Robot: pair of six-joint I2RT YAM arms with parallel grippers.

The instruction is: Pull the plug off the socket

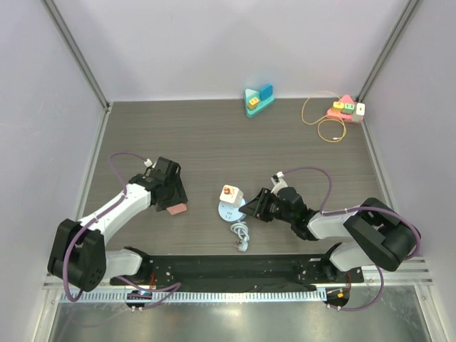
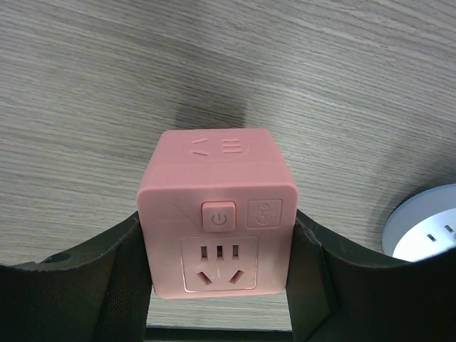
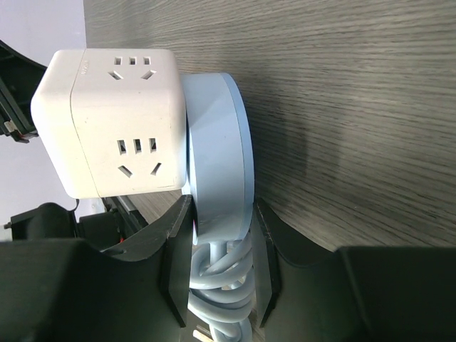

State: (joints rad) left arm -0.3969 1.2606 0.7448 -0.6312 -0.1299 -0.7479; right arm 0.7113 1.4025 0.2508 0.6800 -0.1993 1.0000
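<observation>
Top external shows two cube adapters, a pink cube (image 1: 177, 208) and a white cube plug (image 1: 230, 194). I also count one round socket (image 1: 228, 211), one coiled cord (image 1: 241, 235), and two toy block sets at the far edge, one teal (image 1: 258, 100) and one pink (image 1: 345, 109).

Both my arms reach low over the table (image 1: 214, 142), forearms angled inward toward each other. My left gripper (image 2: 219, 285) is closed against two opposite sides of the pink cube, well apart from the socket. My right gripper (image 3: 221, 263) pinches the round socket across its thickness at the rim, where the cord leaves. The white cube plug sits flush against the socket's face.

Both cubes are smooth matte plastic with rounded corners and slotted outlets. The socket is a pale blue disc. The table is grey wood-grain.
</observation>
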